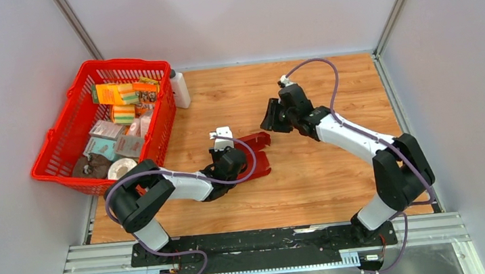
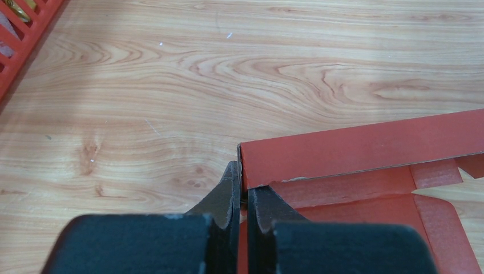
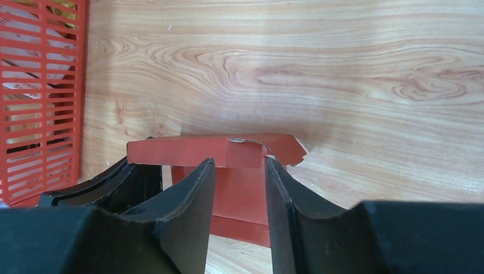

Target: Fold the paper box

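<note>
Top external view: I see the dark red paper box (image 1: 259,164) part folded near the middle of the counter (image 1: 340,188), with one flap standing.
Left hand (image 2: 241,191): pinched tight on the box's corner edge, right where the raised flap begins.
Right hand (image 3: 238,162): fingers parted to a middling gap. It hangs just past the box's far side and looks clear of it.
Edges: the standing flap's top edge runs nearly level across my right wrist view, with a little white fray at its fold.
Open room: bare wood lies right of the box and beyond it. On the left, a red mesh basket (image 1: 163,118) full of packages crowds the counter's edge, with a white bottle (image 1: 180,89) at its far corner.
Surface: light wood grain with a few faint scratches.
Room: pale walls close in on three sides.
</note>
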`<action>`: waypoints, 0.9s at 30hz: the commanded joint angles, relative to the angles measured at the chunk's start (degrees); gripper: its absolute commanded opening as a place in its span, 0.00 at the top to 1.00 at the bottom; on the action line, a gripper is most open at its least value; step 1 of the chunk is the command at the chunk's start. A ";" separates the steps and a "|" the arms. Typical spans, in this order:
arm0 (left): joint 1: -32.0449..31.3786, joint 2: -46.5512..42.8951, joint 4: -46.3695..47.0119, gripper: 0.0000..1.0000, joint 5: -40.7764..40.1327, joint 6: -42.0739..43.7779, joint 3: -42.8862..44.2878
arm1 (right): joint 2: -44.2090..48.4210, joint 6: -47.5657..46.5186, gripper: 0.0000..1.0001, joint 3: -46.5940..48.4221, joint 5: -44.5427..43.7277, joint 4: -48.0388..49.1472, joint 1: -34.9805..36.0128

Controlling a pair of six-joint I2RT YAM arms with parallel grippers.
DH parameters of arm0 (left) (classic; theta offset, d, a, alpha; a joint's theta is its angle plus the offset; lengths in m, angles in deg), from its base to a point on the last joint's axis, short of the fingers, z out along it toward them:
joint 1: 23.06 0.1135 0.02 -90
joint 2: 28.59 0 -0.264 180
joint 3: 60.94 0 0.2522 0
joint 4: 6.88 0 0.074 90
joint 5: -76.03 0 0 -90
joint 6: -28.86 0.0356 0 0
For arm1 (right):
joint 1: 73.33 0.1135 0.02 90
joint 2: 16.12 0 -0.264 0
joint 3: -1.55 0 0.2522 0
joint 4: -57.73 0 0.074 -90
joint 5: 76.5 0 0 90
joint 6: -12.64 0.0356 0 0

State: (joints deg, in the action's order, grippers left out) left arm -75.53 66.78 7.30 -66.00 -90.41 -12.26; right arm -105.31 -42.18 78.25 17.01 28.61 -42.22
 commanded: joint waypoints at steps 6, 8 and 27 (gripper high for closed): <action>0.35 -0.63 -2.98 1.00 -0.97 -1.31 0.94 | -2.66 2.00 0.61 1.22 5.01 2.34 0.44; 0.35 -0.36 -3.07 1.00 -0.62 -1.66 1.12 | -3.01 2.17 0.60 0.96 6.68 3.75 0.44; 0.35 -1.95 -3.86 1.00 0.26 -2.89 0.42 | -8.20 7.98 0.57 -0.44 13.19 9.29 0.00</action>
State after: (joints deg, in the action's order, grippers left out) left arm -75.46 66.50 5.67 -65.93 -92.71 -12.17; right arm -113.00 -35.16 77.92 29.14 35.32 -42.09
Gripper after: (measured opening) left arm 0.031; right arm 0.429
